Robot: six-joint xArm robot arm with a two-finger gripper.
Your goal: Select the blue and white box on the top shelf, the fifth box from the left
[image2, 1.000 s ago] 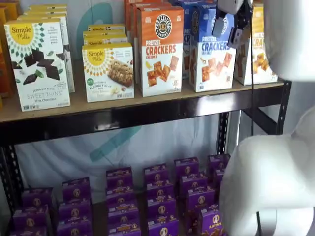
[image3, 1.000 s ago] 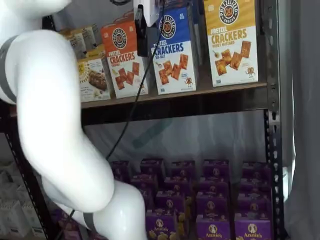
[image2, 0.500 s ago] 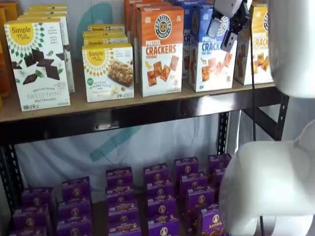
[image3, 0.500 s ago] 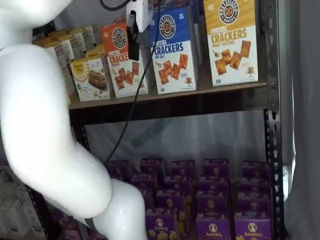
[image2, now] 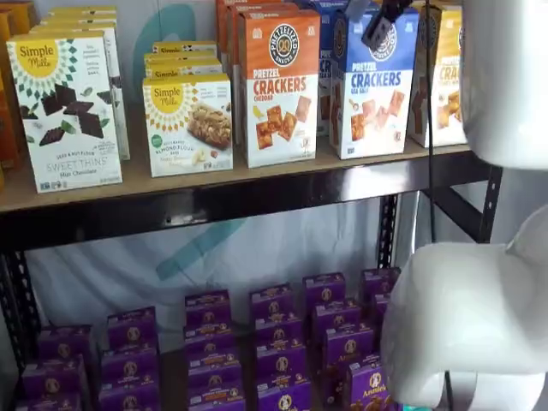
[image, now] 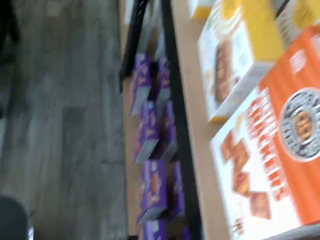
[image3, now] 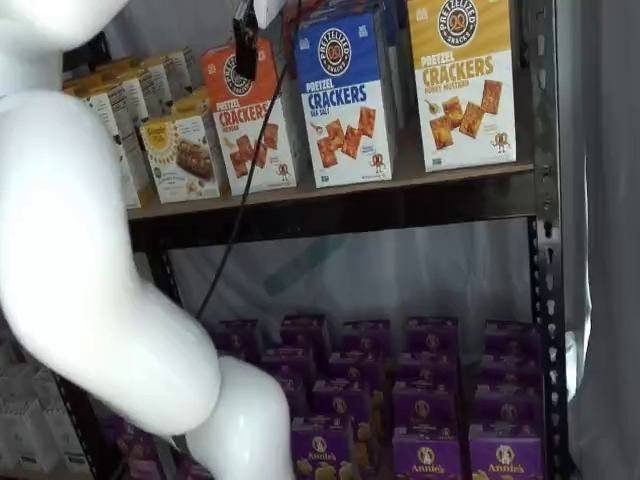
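Note:
The blue and white box [image2: 372, 86] stands upright on the top shelf [image2: 214, 184], between an orange-topped cracker box [image2: 278, 86] and a yellow-topped one [image2: 445, 81]. It also shows in a shelf view [image3: 345, 100] on the shelf board [image3: 420, 175]. My gripper [image2: 378, 26] hangs from the view's top edge in front of the blue box's top. Only its black fingers show, with no plain gap and no box in them. In a shelf view the gripper [image3: 245, 50] is a dark finger before the orange box [image3: 250, 120]. The wrist view does not show the blue box.
The wrist view shows the orange cracker box [image: 280, 150], a yellow-topped bar box [image: 240, 55] and small purple boxes [image: 150, 150] on the lower shelf. Simple Mills boxes [image2: 68, 111] stand at the left. The white arm [image3: 90, 250] fills the foreground, with a black cable [image3: 240, 200] hanging.
The gripper has risen and shifted left in both shelf views, from over the blue box's front to its top edge. The boxes have not moved.

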